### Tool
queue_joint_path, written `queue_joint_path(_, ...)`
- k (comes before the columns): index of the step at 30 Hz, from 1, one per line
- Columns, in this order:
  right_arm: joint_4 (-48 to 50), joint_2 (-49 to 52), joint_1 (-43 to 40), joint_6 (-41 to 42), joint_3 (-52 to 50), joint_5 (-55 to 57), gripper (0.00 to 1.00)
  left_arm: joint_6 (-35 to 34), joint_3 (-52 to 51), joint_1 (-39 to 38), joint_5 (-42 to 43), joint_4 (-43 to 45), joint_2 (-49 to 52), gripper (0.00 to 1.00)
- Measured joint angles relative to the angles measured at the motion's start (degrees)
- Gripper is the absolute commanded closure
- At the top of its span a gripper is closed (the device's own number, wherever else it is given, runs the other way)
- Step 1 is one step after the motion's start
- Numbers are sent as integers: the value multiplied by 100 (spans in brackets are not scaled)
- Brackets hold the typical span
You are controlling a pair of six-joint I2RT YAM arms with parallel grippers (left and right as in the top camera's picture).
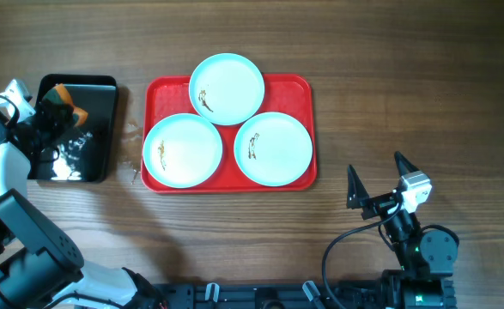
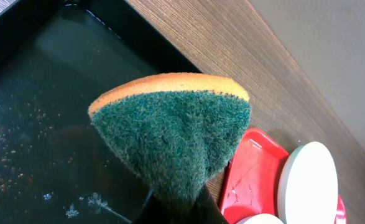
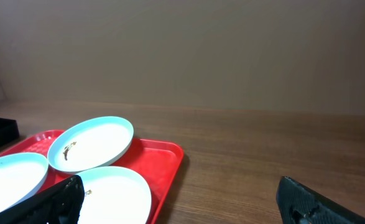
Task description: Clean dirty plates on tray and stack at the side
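— Counting plates: three sat on the red tray, each smeared, none stacked.
— Left gripper pinched the sponge over the black tray; right gripper gaped, idle.

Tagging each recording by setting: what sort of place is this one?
Probably a lab bench staged for dishwashing, not a real kitchen: a wooden table, three smeared plates on a red tray, a sponge over a wet black tray, and a plain wall behind.
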Motion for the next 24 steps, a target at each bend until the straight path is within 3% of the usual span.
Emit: queue_joint_path(24, 0, 0, 0, -2, 0, 0, 0, 0, 0, 0, 2, 20, 0, 96)
